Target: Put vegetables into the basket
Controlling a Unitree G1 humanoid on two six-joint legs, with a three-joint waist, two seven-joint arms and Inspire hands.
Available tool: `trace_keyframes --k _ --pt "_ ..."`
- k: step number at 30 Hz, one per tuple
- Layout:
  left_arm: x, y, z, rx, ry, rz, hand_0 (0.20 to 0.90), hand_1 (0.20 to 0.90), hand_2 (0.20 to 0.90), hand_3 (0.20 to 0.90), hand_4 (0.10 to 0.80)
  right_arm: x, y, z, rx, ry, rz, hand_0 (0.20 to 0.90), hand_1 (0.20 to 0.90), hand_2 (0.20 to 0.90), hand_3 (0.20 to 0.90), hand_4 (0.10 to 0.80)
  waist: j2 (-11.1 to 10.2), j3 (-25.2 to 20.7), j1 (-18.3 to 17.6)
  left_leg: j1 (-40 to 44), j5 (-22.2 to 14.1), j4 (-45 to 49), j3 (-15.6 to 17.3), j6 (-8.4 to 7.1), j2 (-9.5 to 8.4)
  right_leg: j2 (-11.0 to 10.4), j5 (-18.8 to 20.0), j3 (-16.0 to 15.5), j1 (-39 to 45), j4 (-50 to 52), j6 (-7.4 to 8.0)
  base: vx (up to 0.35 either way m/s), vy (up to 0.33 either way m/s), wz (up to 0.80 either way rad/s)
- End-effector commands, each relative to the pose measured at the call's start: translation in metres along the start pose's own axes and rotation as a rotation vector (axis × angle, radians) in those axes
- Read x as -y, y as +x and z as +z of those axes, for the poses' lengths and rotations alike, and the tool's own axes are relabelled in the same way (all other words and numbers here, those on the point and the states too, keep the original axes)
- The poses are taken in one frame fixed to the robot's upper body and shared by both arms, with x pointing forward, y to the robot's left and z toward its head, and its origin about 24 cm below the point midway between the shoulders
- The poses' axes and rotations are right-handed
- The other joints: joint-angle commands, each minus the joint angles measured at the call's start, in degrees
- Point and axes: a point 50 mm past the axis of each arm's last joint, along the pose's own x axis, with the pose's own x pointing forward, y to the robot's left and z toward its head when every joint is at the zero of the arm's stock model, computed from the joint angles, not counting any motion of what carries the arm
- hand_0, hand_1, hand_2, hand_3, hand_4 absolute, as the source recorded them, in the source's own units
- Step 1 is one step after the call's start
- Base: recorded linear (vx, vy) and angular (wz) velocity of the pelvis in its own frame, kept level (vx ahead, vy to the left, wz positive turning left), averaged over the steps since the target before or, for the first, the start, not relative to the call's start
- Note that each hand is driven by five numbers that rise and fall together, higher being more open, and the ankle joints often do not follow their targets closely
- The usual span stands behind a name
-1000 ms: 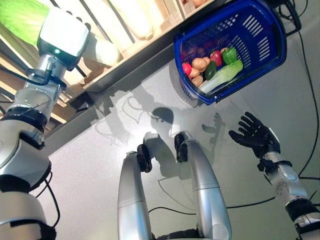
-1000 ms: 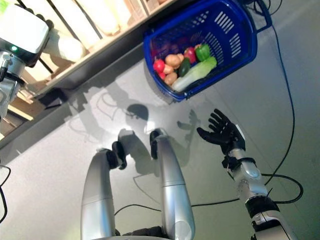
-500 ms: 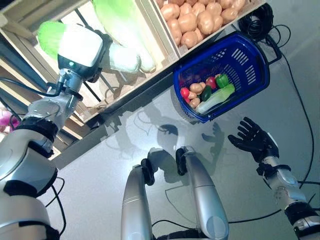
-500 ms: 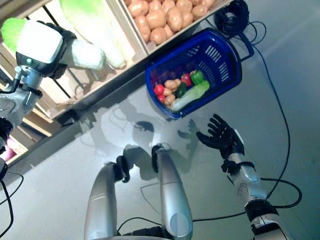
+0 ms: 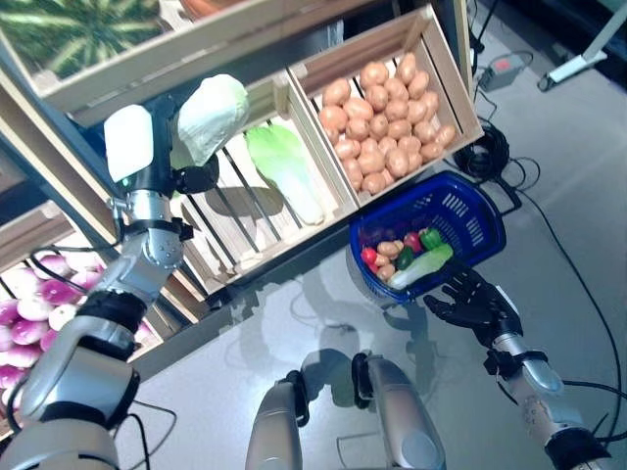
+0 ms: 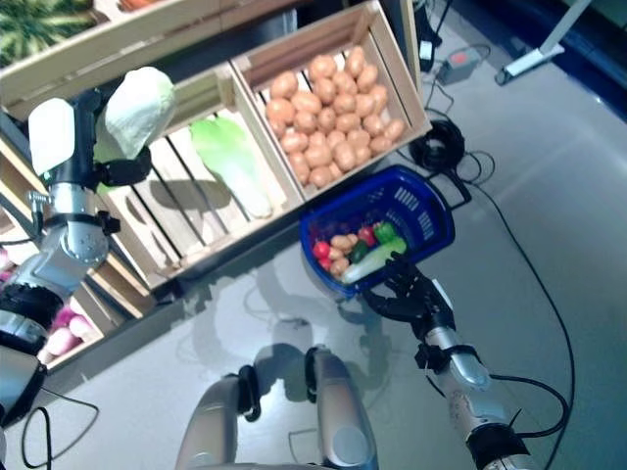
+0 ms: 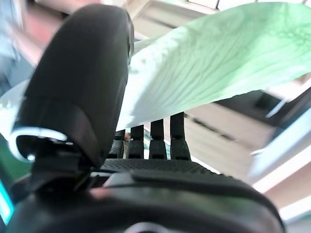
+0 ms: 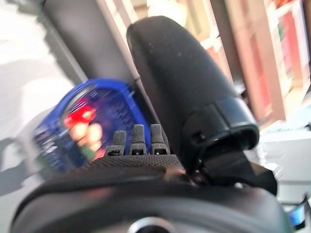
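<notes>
Left eye view shows me my left hand [image 5: 186, 162] grasping a cabbage [image 5: 211, 116] aloft, right hand [image 5: 470, 305] spread beside the blue basket [image 5: 468, 211].

You'll see the left arm [image 5: 108, 323] as rounded silver-grey shells, broken by black bands at the joints. At its wrist sits a white, box-like housing [image 5: 128, 142] with a small green light on its lower edge. The left hand [image 5: 196, 179] past it is dark. In its wrist view, note the broad, smooth black thumb [image 7: 82, 87], a row of slim segmented fingers [image 7: 155, 141], and a finely textured palm pad.

Your right arm [image 5: 529, 377] is slimmer, silver-grey, with a black collar at the wrist. The right hand [image 5: 470, 304] is black with a white panel on its back, and its thumb [image 8: 184, 92] is a bulky matte shell seated in a glossy socket.
</notes>
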Motion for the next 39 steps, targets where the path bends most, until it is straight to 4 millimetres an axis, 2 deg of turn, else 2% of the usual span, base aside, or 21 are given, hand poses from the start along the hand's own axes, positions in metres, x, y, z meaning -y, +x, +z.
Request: trace_keyframes --k 1,3,6,11,17,22,27,34,39 --pt "-0.009 0.001 0.020 0.035 -0.314 0.062 0.300 0.300 0.300 0.300 0.400 -0.026 0.017 0.045 0.238 -0.077 0.120 0.900 0.900 0.900 0.900 0.800 0.68 -8.39 1.68 4.19 6.06 -7.65 1.88 2.23 -3.19 -0.55 7.29 -0.80 8.81 -11.78 1.29 0.135 -0.140 0.16" --pt "0.009 -0.011 0.020 -0.037 -0.481 0.005 0.300 0.300 0.300 0.300 0.400 -0.044 0.027 0.059 0.287 -0.098 0.173 0.900 0.900 0.900 0.900 0.800 0.55 -10.01 2.49 8.57 6.80 -11.50 1.25 2.18 -3.63 -0.18 8.12 -1.46 13.72 -16.17 1.74 0.119 -0.125 0.13" --pt "0.028 -0.021 0.025 -0.089 -0.655 -0.050 0.300 0.300 0.300 0.300 0.400 -0.060 0.040 0.075 0.314 -0.121 0.234 0.900 0.900 0.900 0.900 0.800 0.27 -11.65 3.30 13.60 8.10 -16.78 0.65 1.86 -4.05 0.59 9.46 -2.05 19.44 -22.21 2.20 0.081 -0.106 0.14" --pt "0.046 -0.030 0.031 -0.177 -0.881 -0.137 0.300 0.300 0.300 0.300 0.400 -0.075 0.048 0.091 0.298 -0.170 0.350 0.900 0.900 0.900 0.900 0.800 -0.05 -13.95 3.90 18.40 10.77 -24.23 -0.25 1.22 -4.07 1.79 12.36 -1.82 24.99 -30.38 2.86 0.042 -0.102 0.07" --pt "0.066 -0.034 0.044 -0.262 -1.096 -0.246 0.300 0.300 0.300 0.300 0.400 -0.090 0.060 0.111 0.232 -0.212 0.453 0.900 0.900 0.900 0.900 0.800 -0.22 -14.88 4.45 20.08 11.96 -27.65 -0.61 0.92 -4.13 2.46 14.08 -1.31 26.98 -34.23 3.16 -0.020 -0.085 0.03" --pt "0.073 -0.036 0.054 -0.263 -1.099 -0.310 0.300 0.300 0.300 0.300 0.400 -0.099 0.068 0.115 0.147 -0.219 0.511 0.900 0.900 0.900 0.900 0.800 -0.53 -15.02 4.85 20.90 12.11 -28.87 -0.21 1.11 -4.12 2.88 14.84 -1.03 27.69 -35.79 3.17 -0.019 -0.057 0.00" --pt "0.077 -0.035 0.058 -0.248 -1.045 -0.357 0.300 0.300 0.300 0.300 0.400 -0.109 0.074 0.123 0.142 -0.207 0.532 0.900 0.900 0.900 0.900 0.800 -0.83 -15.08 5.12 21.78 12.00 -29.62 0.24 1.42 -4.15 3.10 14.99 -1.05 28.42 -36.47 3.15 0.004 -0.017 0.00" --pt "0.091 -0.047 0.066 -0.197 -0.926 -0.472 0.300 0.300 0.300 0.300 0.400 -0.124 0.071 0.136 0.226 -0.231 0.553 0.900 0.900 0.900 0.900 0.800 -1.31 -14.29 5.26 22.65 11.63 -30.16 0.43 2.19 -4.31 3.15 14.59 -1.21 28.51 -35.70 3.19 0.015 -0.003 0.00" --pt "0.103 -0.058 0.067 -0.189 -0.860 -0.545 0.300 0.300 0.300 0.300 0.400 -0.126 0.070 0.148 0.283 -0.303 0.506 0.900 0.900 0.900 0.900 0.800 -1.54 -14.00 5.26 23.45 11.88 -31.47 0.06 2.48 -4.53 3.21 14.70 -1.01 28.97 -36.20 3.32 0.014 0.003 0.00"
